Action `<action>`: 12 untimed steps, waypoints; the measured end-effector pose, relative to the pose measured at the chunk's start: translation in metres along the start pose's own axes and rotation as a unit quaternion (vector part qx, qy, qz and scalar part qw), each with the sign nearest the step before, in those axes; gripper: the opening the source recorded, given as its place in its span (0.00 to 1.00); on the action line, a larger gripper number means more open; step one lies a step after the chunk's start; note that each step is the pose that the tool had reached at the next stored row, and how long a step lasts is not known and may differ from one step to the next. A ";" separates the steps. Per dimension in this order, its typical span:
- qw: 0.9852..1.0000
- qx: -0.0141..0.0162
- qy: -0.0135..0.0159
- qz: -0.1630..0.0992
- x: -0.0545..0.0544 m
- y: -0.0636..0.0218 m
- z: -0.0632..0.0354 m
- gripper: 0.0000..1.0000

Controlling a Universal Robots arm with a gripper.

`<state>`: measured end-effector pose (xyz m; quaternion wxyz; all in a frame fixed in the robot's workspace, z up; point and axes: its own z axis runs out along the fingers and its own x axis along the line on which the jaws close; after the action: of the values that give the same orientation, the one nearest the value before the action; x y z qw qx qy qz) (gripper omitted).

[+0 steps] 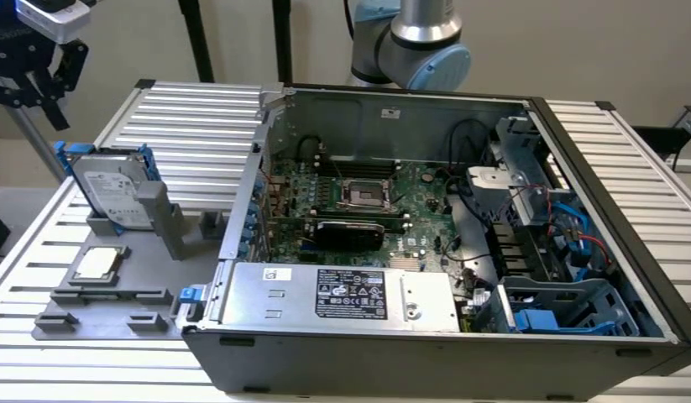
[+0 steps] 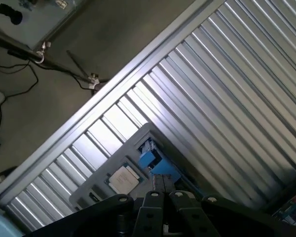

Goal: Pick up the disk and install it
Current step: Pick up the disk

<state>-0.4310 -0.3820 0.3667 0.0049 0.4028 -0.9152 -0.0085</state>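
The hard drive (image 1: 110, 189) is shown propped upright in the grey fixture (image 1: 154, 252). The gripper (image 2: 162, 186), clenched (and empty), is held above the fixture. The drive could be toppled by a closed-jaw descent.

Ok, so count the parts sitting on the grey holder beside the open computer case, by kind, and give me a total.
Disk in blue rails: 1
Square CPU chip: 1
Total: 2
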 end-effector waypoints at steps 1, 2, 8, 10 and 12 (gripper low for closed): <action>1.000 0.001 0.001 -0.008 0.000 0.0000 0.0003 0.11; 1.000 0.003 0.001 -0.015 0.000 0.0000 0.0004 0.11; 0.998 0.016 -0.003 -0.063 0.000 -0.0001 0.0021 0.11; 0.997 0.020 -0.005 -0.080 0.000 -0.0001 0.0030 0.11; 0.995 0.021 -0.006 -0.099 0.000 -0.0002 0.0043 0.11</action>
<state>-0.4310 -0.3821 0.3624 -0.0094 0.4911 -0.8710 0.0078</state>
